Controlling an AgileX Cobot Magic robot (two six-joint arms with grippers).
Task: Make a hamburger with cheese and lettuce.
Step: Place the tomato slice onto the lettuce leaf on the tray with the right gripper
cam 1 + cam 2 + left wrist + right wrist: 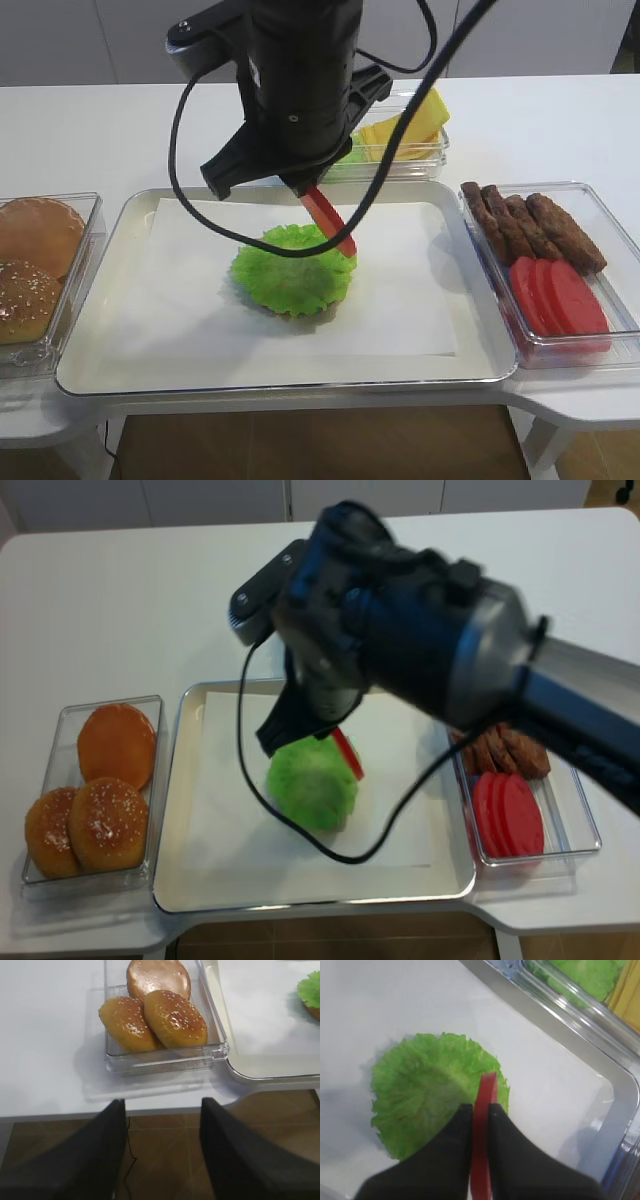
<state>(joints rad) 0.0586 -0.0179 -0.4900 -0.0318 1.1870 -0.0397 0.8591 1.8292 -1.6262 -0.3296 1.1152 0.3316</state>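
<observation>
On the tray we see the hamburger partly built: the lettuce lies over a brown base that barely shows at its edge. Our right gripper has its jaws closed on a tomato slice, held on edge just above the leaf's rim. We judge the tomato is about to go on. The cheese sits untouched in its box behind the tray. Our left gripper hangs with jaws apart, empty, before the buns.
</observation>
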